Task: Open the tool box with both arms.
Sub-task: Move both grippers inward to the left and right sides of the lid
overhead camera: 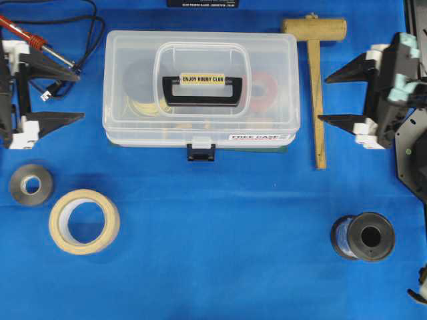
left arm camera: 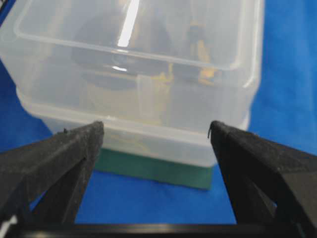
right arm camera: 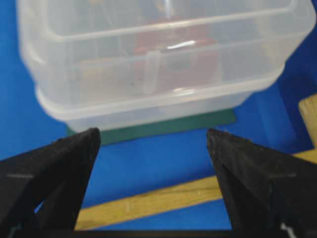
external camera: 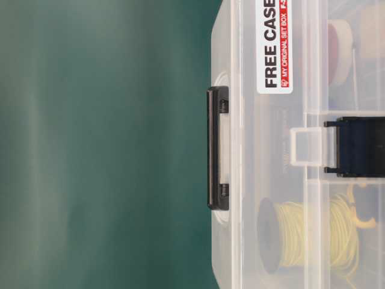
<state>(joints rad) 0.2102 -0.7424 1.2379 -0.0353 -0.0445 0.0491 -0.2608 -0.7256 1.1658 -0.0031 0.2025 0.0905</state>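
Observation:
The clear tool box (overhead camera: 200, 90) lies shut on the blue table, black handle (overhead camera: 202, 89) on top, dark latch (overhead camera: 201, 151) at its front edge. The latch also shows in the table-level view (external camera: 359, 146). My left gripper (overhead camera: 80, 95) is open and empty, a little left of the box's left end, which fills the left wrist view (left arm camera: 138, 84). My right gripper (overhead camera: 323, 100) is open and empty, to the right of the box, fingers pointing at it. The right wrist view shows the box's right end (right arm camera: 158, 64).
A wooden mallet (overhead camera: 315, 67) lies between the box and my right gripper, its handle (right arm camera: 163, 196) under the jaws. A soldering iron (overhead camera: 27, 37) lies at back left. Two tape rolls (overhead camera: 85, 221) (overhead camera: 31, 184) lie front left, a wire spool (overhead camera: 363, 236) front right.

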